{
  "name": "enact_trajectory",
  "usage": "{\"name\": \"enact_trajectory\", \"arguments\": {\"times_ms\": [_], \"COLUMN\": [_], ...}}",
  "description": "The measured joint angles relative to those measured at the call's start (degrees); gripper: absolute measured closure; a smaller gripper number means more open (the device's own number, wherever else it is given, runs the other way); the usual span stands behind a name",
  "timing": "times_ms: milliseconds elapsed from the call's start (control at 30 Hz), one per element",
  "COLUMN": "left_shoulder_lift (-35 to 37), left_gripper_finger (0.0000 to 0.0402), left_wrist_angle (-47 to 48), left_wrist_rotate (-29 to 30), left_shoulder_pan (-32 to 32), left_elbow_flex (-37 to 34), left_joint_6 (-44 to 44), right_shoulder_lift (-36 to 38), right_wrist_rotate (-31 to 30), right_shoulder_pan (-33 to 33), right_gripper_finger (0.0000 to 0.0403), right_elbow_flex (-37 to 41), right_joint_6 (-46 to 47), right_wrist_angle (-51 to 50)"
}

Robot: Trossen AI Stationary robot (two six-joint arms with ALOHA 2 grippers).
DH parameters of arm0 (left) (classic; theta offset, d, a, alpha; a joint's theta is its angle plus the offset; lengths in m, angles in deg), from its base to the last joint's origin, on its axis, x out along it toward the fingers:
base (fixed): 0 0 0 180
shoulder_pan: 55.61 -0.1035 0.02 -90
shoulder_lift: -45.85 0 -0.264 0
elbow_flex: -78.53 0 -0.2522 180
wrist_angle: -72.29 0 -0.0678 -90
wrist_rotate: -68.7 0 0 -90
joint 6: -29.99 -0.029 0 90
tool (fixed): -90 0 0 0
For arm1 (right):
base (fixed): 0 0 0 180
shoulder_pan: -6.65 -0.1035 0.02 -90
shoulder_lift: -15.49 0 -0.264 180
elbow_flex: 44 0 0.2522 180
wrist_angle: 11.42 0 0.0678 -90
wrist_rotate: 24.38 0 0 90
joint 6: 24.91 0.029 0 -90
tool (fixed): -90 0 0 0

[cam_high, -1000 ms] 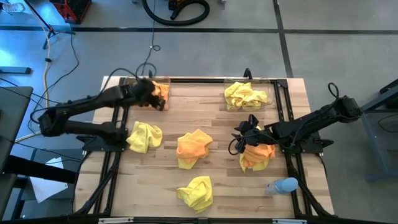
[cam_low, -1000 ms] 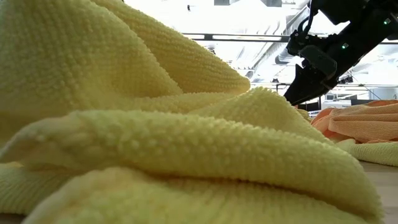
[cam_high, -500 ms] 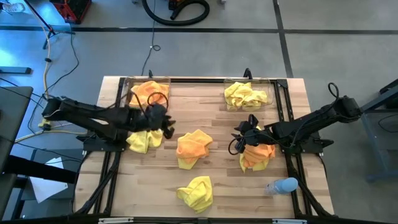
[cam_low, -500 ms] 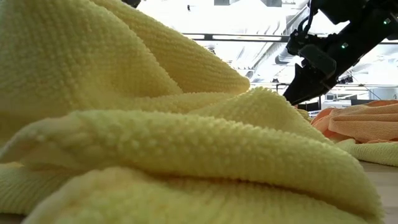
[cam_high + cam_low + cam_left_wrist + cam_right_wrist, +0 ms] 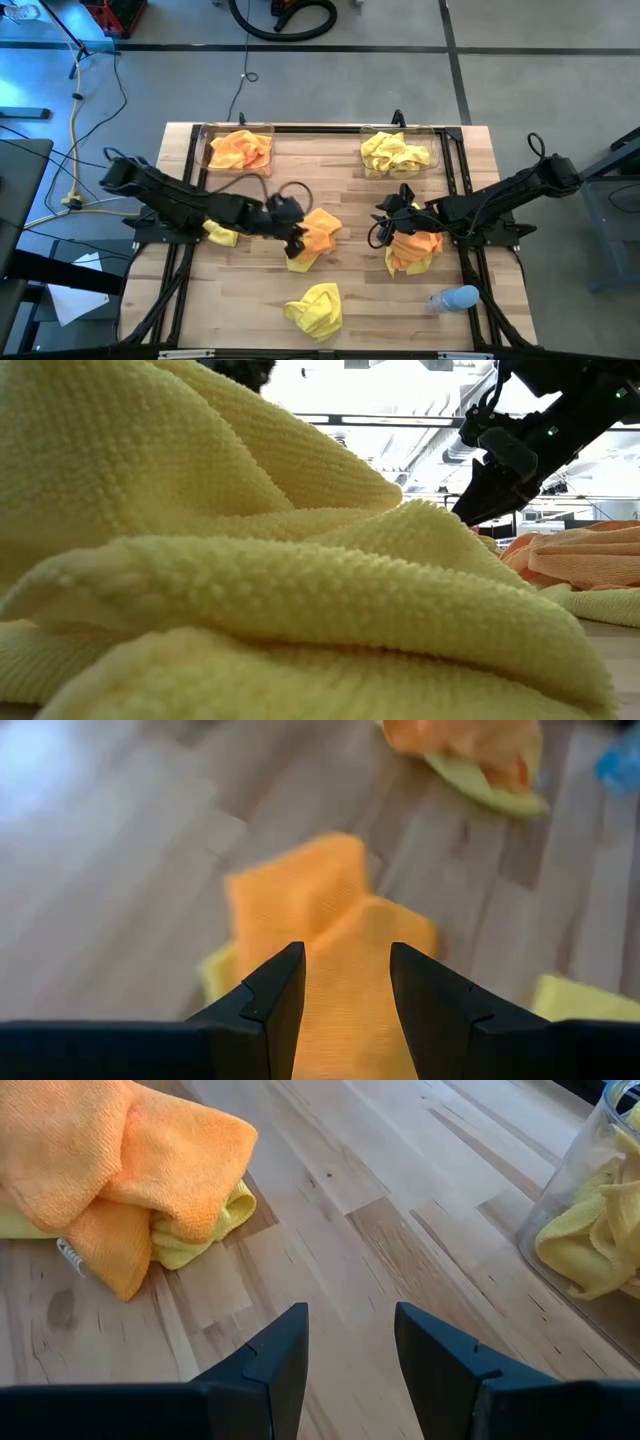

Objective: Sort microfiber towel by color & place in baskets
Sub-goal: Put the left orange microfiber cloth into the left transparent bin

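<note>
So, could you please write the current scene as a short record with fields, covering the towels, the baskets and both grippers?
left basket: holds orange towel
right basket: holds yellow towel
loose towels: orange over yellow at centre; orange over yellow pile on the right; near-edge yellow towel; far-left yellow towel, partly under the left arm
left gripper: open, above the centre orange towel
right gripper: open, empty, above bare wood beside the right pile
other: pale blue object at the near right
</note>
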Motion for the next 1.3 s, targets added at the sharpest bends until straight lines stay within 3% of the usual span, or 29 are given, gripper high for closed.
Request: {"name": "enact_trajectory", "arguments": {"times_ms": [167,433,533,633,700,867,1300], "left_shoulder_lift": [-8.21,-19.07,-20.96,-20.98,-19.91,-14.36,12.26], "left_gripper_finger": [0.0264,0.0267,0.0292,0.0352,0.0388,0.0398,0.0401], "left_wrist_angle": [4.95,16.33,18.5,18.66,18.83,21.24,39.06], "left_wrist_rotate": [-7.55,-10.41,-11.39,-11.32,-10.8,-7.07,15.76], "left_shoulder_pan": [-0.8,-2.17,-2.75,-2.73,-2.73,-2.63,-5.52], "left_elbow_flex": [5.57,10.51,10.87,10.91,10.91,10.91,10.91], "left_joint_6": [0.23,3.96,5.41,4.36,3.42,3.35,9.83], "right_shoulder_lift": [0.0,0.0,0.0,0.0,0.0,0.0,0.0], "right_wrist_rotate": [0.0,0.02,0.02,0.02,0.02,0.02,0.02], "right_shoulder_pan": [-0.01,0.0,-0.01,-0.02,0.0,0.0,0.0], "right_gripper_finger": [0.0258,0.0258,0.0258,0.0258,0.0258,0.0258,0.0258], "right_elbow_flex": [0.0,0.0,0.0,0.0,0.0,0.0,0.0], "right_joint_6": [0.0,0.0,0.01,0.0,0.0,-0.16,-0.35], "right_wrist_angle": [0.33,0.39,0.39,0.39,0.37,0.39,0.37]}}
